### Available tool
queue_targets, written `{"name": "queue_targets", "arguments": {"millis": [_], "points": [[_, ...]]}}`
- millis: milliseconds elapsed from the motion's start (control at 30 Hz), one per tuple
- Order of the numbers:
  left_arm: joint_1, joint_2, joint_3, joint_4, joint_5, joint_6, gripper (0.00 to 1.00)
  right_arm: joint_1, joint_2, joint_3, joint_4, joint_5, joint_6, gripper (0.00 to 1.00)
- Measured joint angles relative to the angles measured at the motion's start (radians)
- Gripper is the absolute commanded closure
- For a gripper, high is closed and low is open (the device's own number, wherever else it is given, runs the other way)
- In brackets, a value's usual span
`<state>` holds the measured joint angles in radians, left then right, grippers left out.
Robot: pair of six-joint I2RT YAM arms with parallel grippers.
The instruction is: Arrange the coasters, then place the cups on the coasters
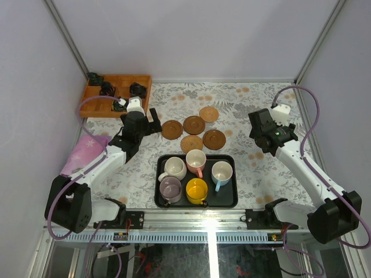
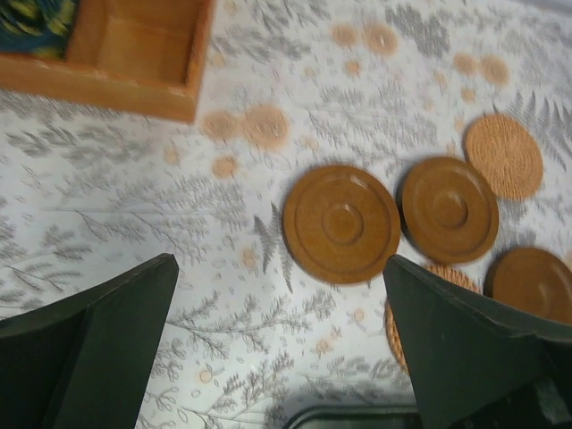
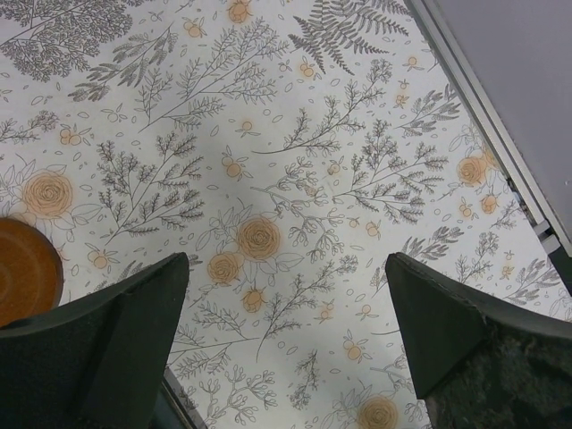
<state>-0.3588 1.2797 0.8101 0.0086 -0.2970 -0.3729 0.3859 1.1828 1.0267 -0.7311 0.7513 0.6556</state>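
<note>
Right of the black rectangular tray [image 1: 231,197] the flowered counter [image 1: 261,174] lies open to me; just beyond the tray, five round brown coasters [image 1: 194,124] lie in my way.

Coasters [image 1: 194,124]: five round brown discs, laid flat, clustered just beyond the tips of the left gripper [image 1: 155,121]. Cups [image 1: 196,160]: five mugs (cream, pink-handled, blue-handled, lilac, yellow), stood upright, grouped rightward of that gripper, nearer the bases.

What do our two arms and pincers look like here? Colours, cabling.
Left arm and right arm: white links, black joints and bases, a purple cable looping along each. Left pincer and right pincer: black, wedge-shaped fingers, white camera block at each wrist.
</note>
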Motion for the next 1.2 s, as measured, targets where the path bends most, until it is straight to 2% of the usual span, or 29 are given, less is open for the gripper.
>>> {"name": "queue_targets", "arguments": {"millis": [333, 500, 633, 700, 800, 900, 1200], "points": [[0.0, -0.108, -0.341, 0.332, 0.235, -0.016, 0.0, 0.0, -0.057, -0.073, 0.099, -0.02, -0.095, 0.01], [0.0, -0.07, -0.455, 0.577, 0.36, -0.026, 0.0, 0.0, -0.141, -0.135, 0.178, -0.045, -0.153, 0.01], [-0.024, 0.018, -0.571, 0.834, 0.558, 0.098, 0.0, 0.0, -0.19, -0.163, 0.233, -0.061, -0.186, 0.01], [-0.08, 0.045, -0.578, 0.862, 0.632, 0.194, 0.0, 0.0, -0.205, -0.173, 0.253, -0.064, -0.196, 0.01], [-0.162, 0.074, -0.51, 0.844, 0.708, 0.354, 0.0, 0.0, -0.235, -0.192, 0.278, -0.065, -0.212, 0.01], [-0.199, 0.137, -0.452, 0.845, 0.785, 0.448, 0.0, 0.0, -0.262, -0.206, 0.298, -0.066, -0.226, 0.01], [-0.21, 0.341, -0.33, 0.884, 1.005, 0.492, 0.0, 0.0, -0.271, -0.207, 0.319, -0.074, -0.257, 0.01]]}}
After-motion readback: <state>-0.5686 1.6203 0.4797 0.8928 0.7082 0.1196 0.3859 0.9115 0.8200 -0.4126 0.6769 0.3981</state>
